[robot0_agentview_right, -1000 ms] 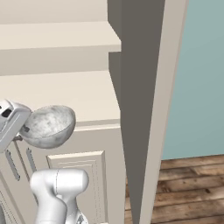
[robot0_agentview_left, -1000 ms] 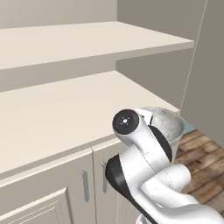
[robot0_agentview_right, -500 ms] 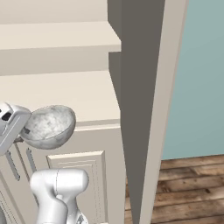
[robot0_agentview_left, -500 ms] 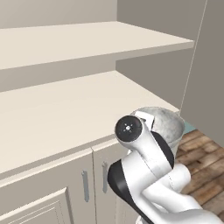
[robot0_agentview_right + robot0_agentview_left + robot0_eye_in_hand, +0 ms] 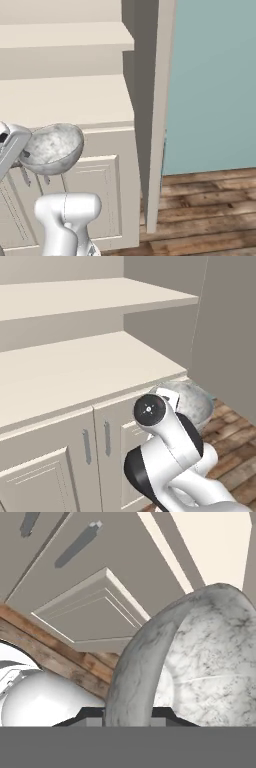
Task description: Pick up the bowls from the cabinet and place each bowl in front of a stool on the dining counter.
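Cream shelves and panelled doors of the cabinet (image 5: 75, 381) sit right in front of me, w/ wood floor (image 5: 210, 200) off to the right and a blue-green wall (image 5: 215, 80) past the tall panel. My gripper (image 5: 127, 714) is nearly closed, pinched on the rim of the grey bowl (image 5: 52, 147). So the bowl is in my hand, up in the air, not on a shelf. It hangs just outside the cabinet's front edge, near the top of the lower doors, out by the right corner.

From the hand cam the bowl's rim runs up and away from my fingers, and the open side faces right. It looks tipped, not flat.

Next bit, I think: the dining counter isn't anywhere I can see, so I'd have to turn away from the cabinet, prob. carry the bowl level.
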